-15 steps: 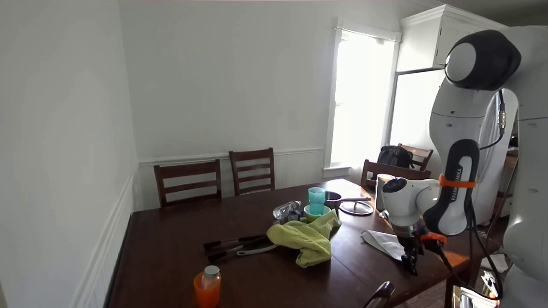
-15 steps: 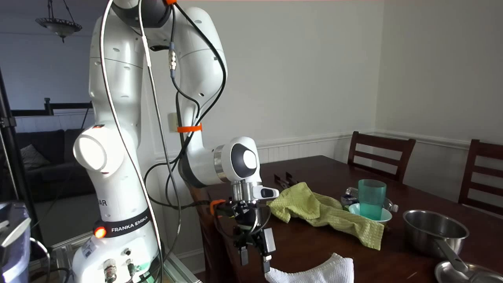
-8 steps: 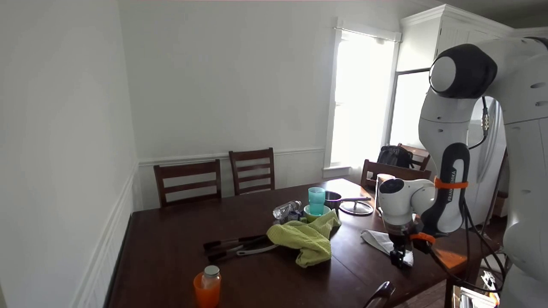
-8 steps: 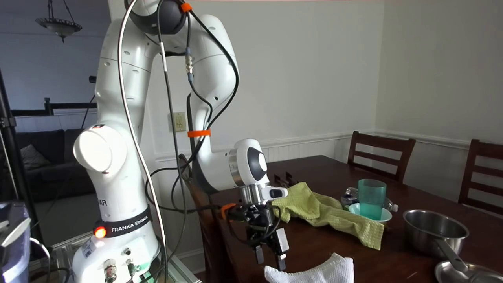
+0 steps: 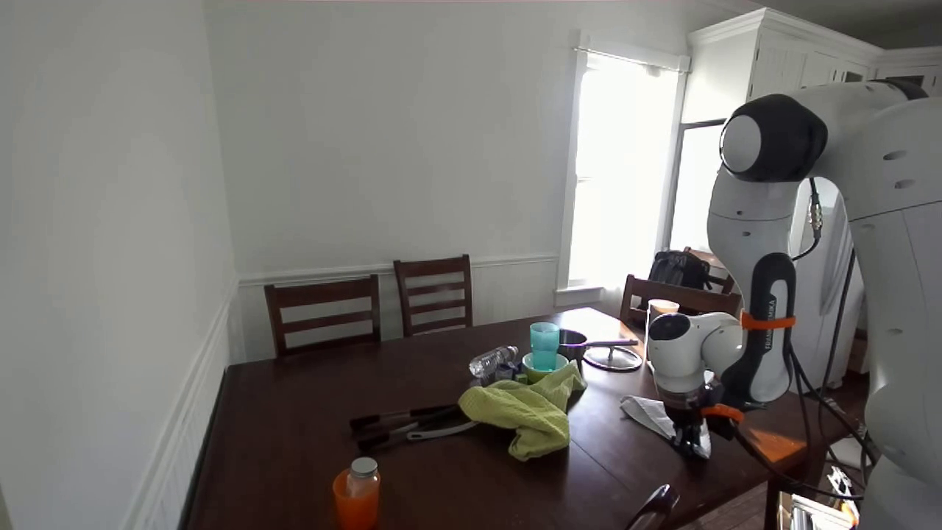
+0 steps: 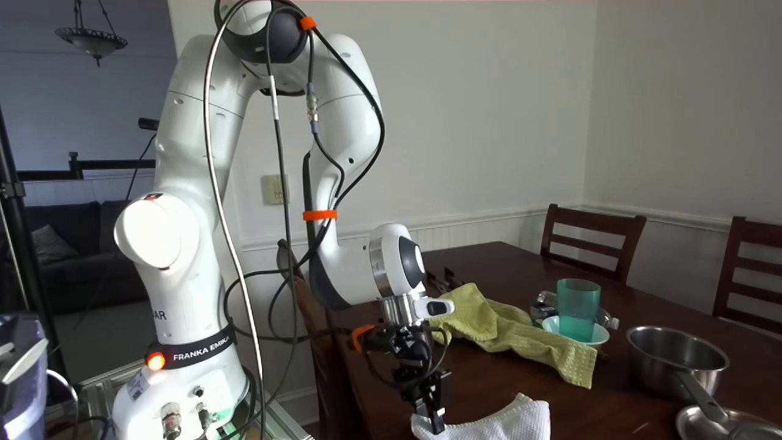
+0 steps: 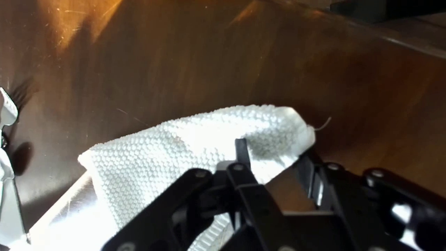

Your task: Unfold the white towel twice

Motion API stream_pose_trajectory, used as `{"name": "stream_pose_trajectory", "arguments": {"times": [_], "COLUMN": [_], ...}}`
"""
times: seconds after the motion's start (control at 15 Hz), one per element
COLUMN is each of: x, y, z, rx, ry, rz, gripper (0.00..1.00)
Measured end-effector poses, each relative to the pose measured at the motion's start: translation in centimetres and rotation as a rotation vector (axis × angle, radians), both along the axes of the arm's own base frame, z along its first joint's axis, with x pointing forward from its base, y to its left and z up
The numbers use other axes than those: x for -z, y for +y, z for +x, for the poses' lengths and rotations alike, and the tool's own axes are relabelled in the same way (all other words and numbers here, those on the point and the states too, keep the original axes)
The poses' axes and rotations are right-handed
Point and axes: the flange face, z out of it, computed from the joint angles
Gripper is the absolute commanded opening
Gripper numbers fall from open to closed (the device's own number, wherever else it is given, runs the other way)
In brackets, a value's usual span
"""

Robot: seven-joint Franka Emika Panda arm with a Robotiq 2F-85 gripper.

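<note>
The white towel (image 7: pixel 139 160) lies folded on the dark table, its waffle weave bright in the wrist view; an exterior view shows its near part (image 6: pixel 513 421) cut off by the picture's bottom edge. My gripper (image 7: pixel 273 148) is down at one corner of it, jaws partly closed with a clear gap. One finger (image 7: pixel 241 153) stands over the cloth, while the opposite fingertip is hidden at the towel's edge. Cloth lies between the two tips, not visibly pinched. In an exterior view the gripper (image 5: pixel 690 447) covers part of the towel.
A yellow-green cloth (image 5: pixel 522 416) lies over utensils mid-table. Beyond it are a teal cup (image 6: pixel 577 308) in a bowl, a steel pot (image 6: pixel 647 373) and a lid (image 5: pixel 612 358). A fork (image 7: pixel 8 111) lies beside the towel. The table edge (image 7: pixel 411 45) runs near the gripper.
My gripper has moved across and down onto the towel's corner. Its jaws have narrowed from wide open. The towel shows no clear movement.
</note>
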Motion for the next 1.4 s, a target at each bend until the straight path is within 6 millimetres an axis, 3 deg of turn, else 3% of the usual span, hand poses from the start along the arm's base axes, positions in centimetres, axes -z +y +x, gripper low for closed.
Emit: {"name": "stream_pose_trajectory", "arguments": {"times": [0.13,0.47,0.93,1.4], "x": [0.0,-1.1,-4.4,-8.6], "y": [-0.2,-1.7,-4.6,-10.1], "z": [0.1,0.9,1.3,0.6], "rx": [-0.001,0.009,0.046,0.120], "ry": [0.000,-0.028,-0.090,-0.156], "rz": [-0.003,-0.035,-0.096,-0.193], "gripper": [0.00,0.01,0.01,0.03]}}
